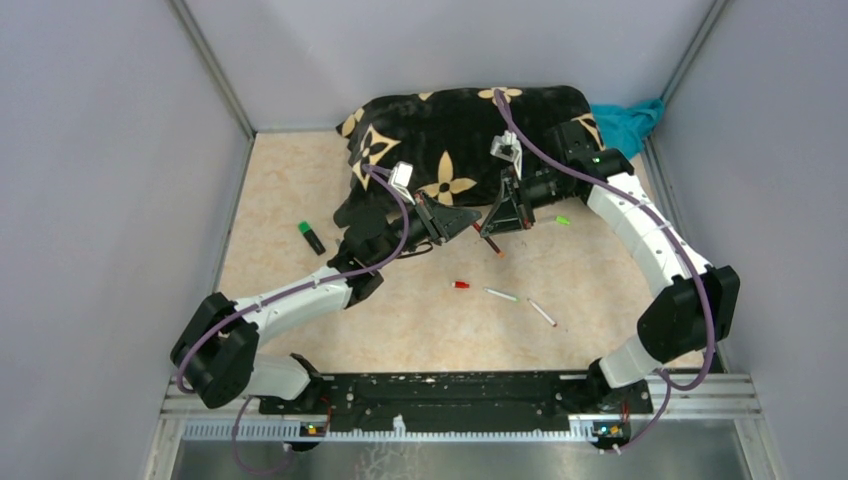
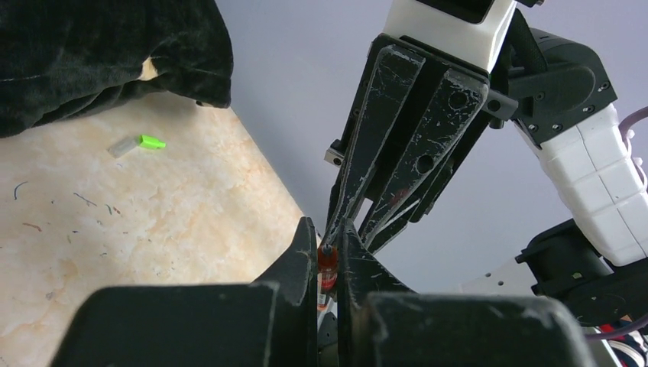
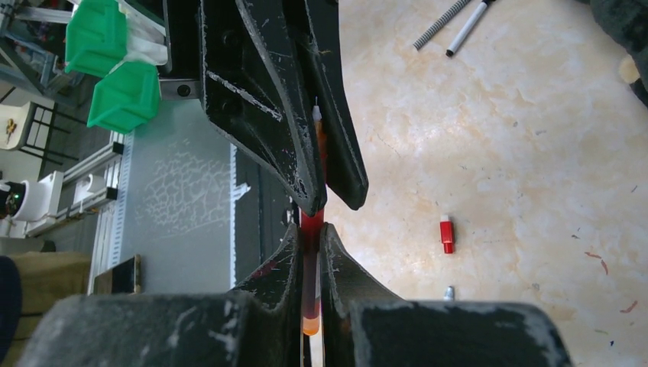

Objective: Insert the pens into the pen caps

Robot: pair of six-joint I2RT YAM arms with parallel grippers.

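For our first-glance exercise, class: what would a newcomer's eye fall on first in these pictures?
Above mid-table the left gripper and right gripper meet tip to tip, both pinched shut on one red pen. Behind them a black cloth with beige flowers lies bunched against the far wall. A small red cap lies loose on the table in front of them.

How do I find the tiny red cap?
Start at the black flowered cloth at the back, then come toward the arm bases. On the beige tabletop the small red plastic cap lies left of two thin white pens, the only stubby red piece.
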